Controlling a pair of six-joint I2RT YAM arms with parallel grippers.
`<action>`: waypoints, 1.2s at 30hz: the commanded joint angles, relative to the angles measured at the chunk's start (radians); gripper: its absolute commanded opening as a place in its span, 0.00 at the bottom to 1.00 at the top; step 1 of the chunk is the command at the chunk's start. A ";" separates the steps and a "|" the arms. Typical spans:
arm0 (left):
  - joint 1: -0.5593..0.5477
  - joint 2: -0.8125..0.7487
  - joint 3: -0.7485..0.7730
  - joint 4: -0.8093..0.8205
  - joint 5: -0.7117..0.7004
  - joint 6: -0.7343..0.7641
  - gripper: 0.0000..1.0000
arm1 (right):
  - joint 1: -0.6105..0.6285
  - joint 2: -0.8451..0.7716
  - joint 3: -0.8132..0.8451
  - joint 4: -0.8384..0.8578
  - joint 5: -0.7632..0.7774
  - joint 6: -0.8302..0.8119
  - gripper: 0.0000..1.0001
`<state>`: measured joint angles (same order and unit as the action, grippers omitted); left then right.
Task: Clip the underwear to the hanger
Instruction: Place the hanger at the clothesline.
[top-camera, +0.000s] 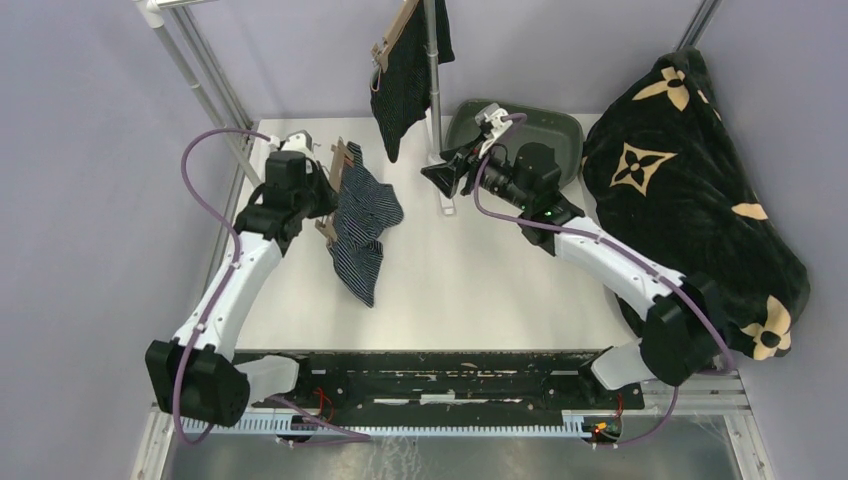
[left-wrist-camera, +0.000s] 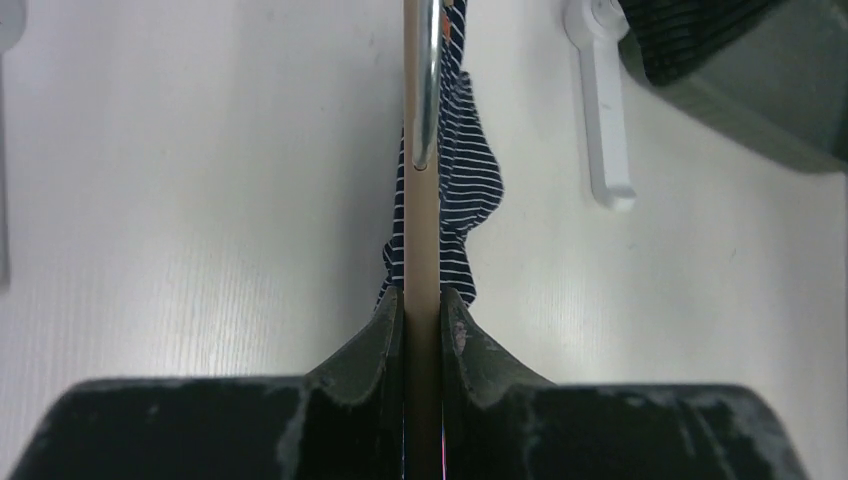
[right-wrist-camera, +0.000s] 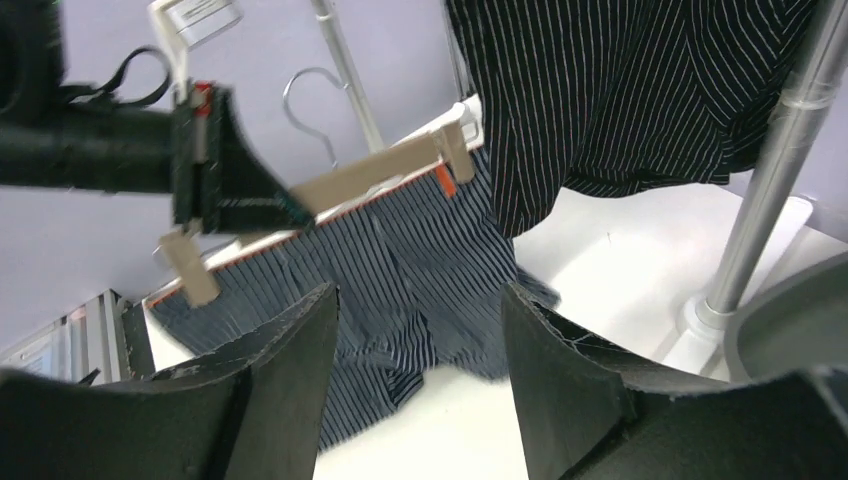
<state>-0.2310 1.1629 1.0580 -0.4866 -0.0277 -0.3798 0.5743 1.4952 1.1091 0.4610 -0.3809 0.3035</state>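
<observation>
Since my left gripper (left-wrist-camera: 422, 305) pinches the hanger (left-wrist-camera: 421, 230) mid-bar, the navy underwear (top-camera: 362, 225) hangs from it, bar running near-to-far. My right gripper (right-wrist-camera: 418, 295), empty and spread, faces it from the right, closer to the pole (top-camera: 434, 90).

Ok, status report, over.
Left gripper, jaws shut on hanger; navy underwear hangs from it. Right gripper open, empty. Rack pole close beside it.

Two underwear (top-camera: 362, 225) (top-camera: 405, 75), two wooden hangers (right-wrist-camera: 370, 172) (top-camera: 395, 30), one blanket (top-camera: 680, 170), one green tub (top-camera: 562, 122)
</observation>
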 joint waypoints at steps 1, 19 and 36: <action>0.041 0.081 0.150 0.063 0.014 0.074 0.03 | 0.004 -0.126 -0.007 -0.169 0.057 -0.058 0.68; 0.041 0.344 0.718 0.100 -0.099 0.171 0.03 | -0.070 -0.202 0.050 -0.335 0.031 -0.045 0.70; 0.072 0.401 0.843 0.239 -0.172 0.226 0.03 | -0.091 -0.274 0.094 -0.431 0.042 -0.038 0.71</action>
<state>-0.1646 1.5917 1.8599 -0.4000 -0.2012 -0.2077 0.4885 1.2732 1.1687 0.0219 -0.3561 0.2646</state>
